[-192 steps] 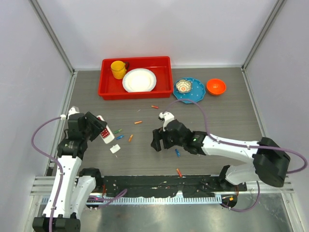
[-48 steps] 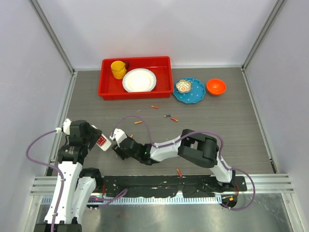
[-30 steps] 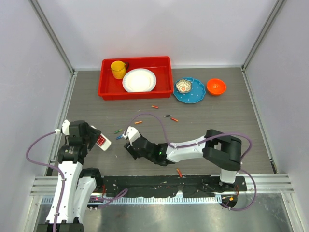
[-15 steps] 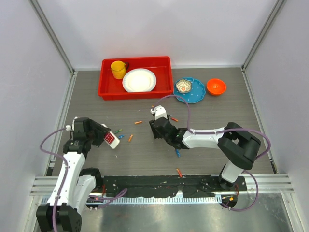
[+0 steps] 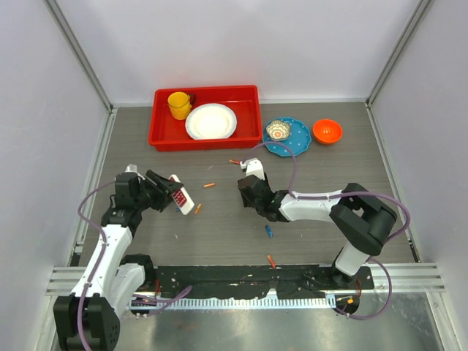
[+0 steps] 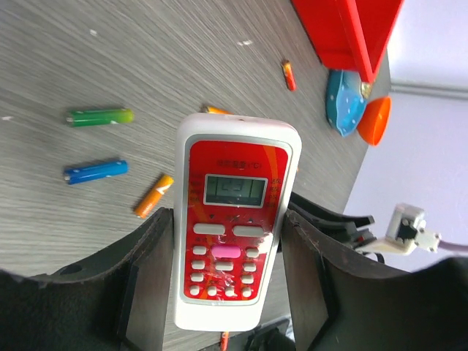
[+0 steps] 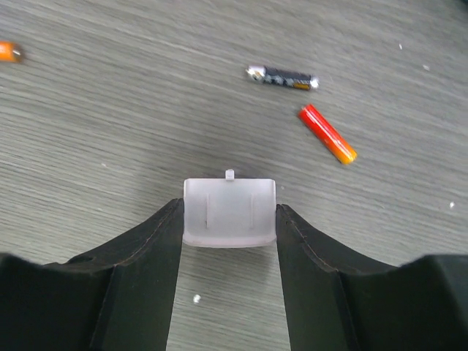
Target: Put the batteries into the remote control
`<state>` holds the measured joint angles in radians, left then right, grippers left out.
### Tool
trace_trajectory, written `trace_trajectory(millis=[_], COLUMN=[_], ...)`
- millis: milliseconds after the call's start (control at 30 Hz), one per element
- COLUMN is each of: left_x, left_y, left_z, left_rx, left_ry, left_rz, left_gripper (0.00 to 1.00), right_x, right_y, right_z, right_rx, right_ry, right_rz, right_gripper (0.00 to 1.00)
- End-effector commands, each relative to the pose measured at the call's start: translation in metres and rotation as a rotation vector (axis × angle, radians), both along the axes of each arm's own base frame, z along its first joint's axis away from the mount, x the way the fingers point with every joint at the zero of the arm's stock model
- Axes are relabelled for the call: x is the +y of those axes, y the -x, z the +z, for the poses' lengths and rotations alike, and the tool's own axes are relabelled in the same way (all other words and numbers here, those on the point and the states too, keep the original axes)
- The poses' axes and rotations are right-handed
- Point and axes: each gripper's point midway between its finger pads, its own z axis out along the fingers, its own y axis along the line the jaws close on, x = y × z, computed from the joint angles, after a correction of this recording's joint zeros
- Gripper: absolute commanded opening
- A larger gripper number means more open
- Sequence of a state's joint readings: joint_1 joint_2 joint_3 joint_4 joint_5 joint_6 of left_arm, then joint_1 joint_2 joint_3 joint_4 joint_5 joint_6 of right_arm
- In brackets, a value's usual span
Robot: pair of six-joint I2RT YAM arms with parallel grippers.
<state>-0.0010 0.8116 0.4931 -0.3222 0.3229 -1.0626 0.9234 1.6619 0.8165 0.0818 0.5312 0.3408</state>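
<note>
Holding the flat white rectangular remote control [image 6: 235, 161] by its 2 long edges, the left gripper [image 6: 228, 241] is clamped on it above the grey wood-grain table [image 5: 329, 175], red button panel towards its own camera. The right gripper [image 7: 229, 227] is pinched on a small translucent white plastic piece with a tab [image 7: 229, 201], most likely the battery cover, held just over the table.

By my reading, the step in hand is getting rid of that cover so the right fingers are free for a battery. It should go down flat on a bare patch, apart from the dark slim cylindrical battery [image 7: 281, 76] and the red-and-orange battery [image 7: 327, 134] just beyond it, so neither gets nudged and rolls. Either cell should then be taken across its middle, and the left arm would need to turn the handset so its back faces the incoming cell.

The left wrist view shows the button face, plus a green battery [image 6: 99, 115], a blue battery [image 6: 95, 170] and an orange battery [image 6: 154, 195] on the table behind the handset. The right wrist view alone shows the cover. Only the overhead view gives both arms' spacing: well apart. No view shows the handset's back, so I cannot tell whether the bay is empty.
</note>
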Motion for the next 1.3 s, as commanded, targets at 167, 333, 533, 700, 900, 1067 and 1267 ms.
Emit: trace_trajectory(millis=[167, 333, 533, 700, 900, 1067, 1267], left_x=[-0.046, -0.055, -0.057, -0.056, -0.073, -0.099, -0.116], left_y=[-0.006, -0.008, -0.011, -0.012, -0.022, -0.012, 0.014], left_z=[0.027, 0.030, 0.030, 0.032, 0.066, 0.113, 0.158], left_rx=[-0.155, -0.176, -0.181, -0.198, -0.354, -0.610, -0.842], left_ry=[0.058, 0.075, 0.079, 0.072, 0.189, 0.309, 0.355], left_rz=[-0.199, -0.231, -0.237, -0.235, -0.285, -0.393, -0.472], left_gripper=[0.00, 0.00, 0.00, 0.00, 0.00, 0.00, 0.00], right_x=[-0.049, -0.056, -0.056, -0.049, 0.022, 0.057, 0.065], right_y=[0.009, 0.010, 0.011, 0.007, 0.040, 0.080, 0.099], right_z=[-0.004, -0.008, -0.003, 0.034, 0.131, 0.180, 0.201], right_rx=[0.007, 0.027, 0.031, -0.008, -0.004, 0.125, 0.204], right_ry=[0.022, 0.017, 0.020, -0.056, -0.606, -1.056, -1.307], right_rz=[-0.143, -0.157, -0.152, -0.153, 0.138, 0.400, 0.528], right_gripper=[0.41, 0.45, 0.77, 0.88, 0.90, 0.94, 0.94])
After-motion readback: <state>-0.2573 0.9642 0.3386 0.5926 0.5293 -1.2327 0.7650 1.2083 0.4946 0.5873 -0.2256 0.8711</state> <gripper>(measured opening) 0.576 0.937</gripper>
